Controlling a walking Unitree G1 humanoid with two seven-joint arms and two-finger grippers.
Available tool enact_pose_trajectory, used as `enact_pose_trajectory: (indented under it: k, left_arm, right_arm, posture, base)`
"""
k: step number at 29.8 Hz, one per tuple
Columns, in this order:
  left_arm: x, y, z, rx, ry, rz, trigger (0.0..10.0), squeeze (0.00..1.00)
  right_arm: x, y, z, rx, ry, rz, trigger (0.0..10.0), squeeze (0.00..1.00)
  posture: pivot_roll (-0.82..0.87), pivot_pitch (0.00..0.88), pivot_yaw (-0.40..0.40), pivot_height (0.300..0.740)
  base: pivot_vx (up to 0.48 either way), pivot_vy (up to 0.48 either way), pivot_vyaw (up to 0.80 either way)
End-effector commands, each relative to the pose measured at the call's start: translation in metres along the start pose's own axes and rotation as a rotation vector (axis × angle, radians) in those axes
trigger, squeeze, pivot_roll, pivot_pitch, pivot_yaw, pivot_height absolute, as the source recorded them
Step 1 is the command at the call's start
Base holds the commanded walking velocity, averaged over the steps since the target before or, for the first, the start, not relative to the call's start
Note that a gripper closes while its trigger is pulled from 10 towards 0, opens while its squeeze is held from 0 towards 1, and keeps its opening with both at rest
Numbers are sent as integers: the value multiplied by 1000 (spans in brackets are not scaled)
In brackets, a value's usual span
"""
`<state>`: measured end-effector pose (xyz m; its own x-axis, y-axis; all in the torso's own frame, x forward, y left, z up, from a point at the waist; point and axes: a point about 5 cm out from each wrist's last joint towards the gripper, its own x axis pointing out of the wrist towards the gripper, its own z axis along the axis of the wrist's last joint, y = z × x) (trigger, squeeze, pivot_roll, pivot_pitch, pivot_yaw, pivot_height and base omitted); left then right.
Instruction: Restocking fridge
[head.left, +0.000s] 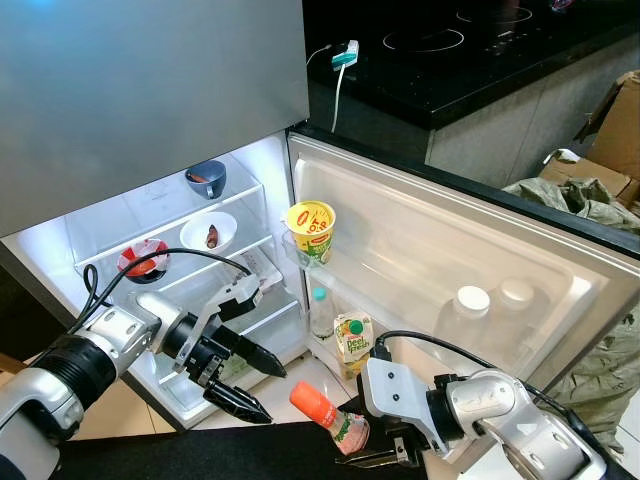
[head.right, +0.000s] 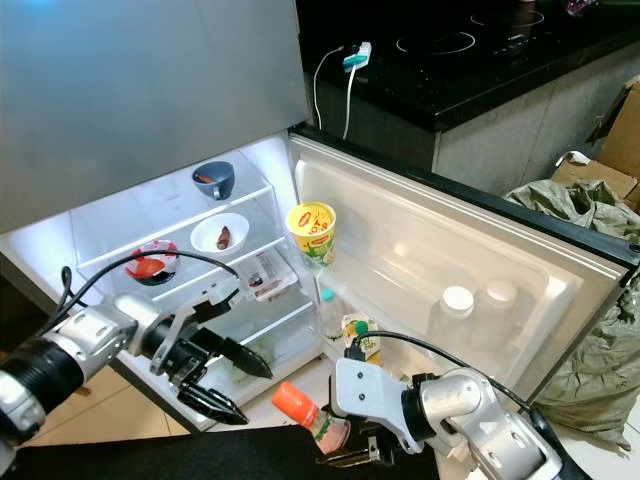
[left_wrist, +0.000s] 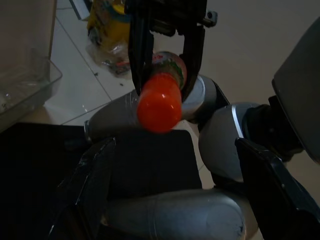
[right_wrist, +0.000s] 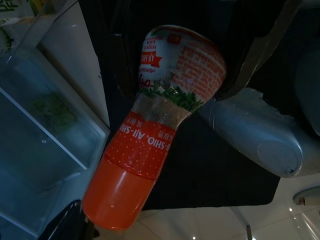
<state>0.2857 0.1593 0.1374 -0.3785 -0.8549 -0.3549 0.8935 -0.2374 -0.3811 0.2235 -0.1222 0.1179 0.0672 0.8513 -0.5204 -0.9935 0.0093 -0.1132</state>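
Bottle (head.left: 334, 417) at bottom centre, long axis tilted, orange cap pointing up-left toward the fridge (head.left: 200, 250). Right gripper (head.left: 385, 452) pinches its body. Left gripper (head.left: 255, 382) at lower left, fingers spread, empty.

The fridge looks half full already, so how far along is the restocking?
Done: the fridge door stands open, already holding a yellow cup and juice carton. In hand: the right gripper grips an orange-capped bottle. Left: shelving it; the left gripper is open.
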Motion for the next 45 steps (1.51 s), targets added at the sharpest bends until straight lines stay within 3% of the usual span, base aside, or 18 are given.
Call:
enact_pose_trajectory:
  k: [1,28,45]
  left_arm:
    - [9,1,-6,-11,-15,-31,10000,0]
    - [36,8,-5,5,-33,-117,10000,0]
    - [36,10,-5,33,43,-116,10000,0]
  right_arm:
    - [3,2,6,-9,-30,18,10000,0]
    - [4,2,10,-15,-34,24,10000,0]
    - [4,5,5,-8,7,31,10000,0]
  posture:
    - [-220,52,118,740]
    - [-226,66,113,740]
    - [-221,78,115,740]
  base:
    - [0,0,0]
    - [0,0,0]
    - [0,0,0]
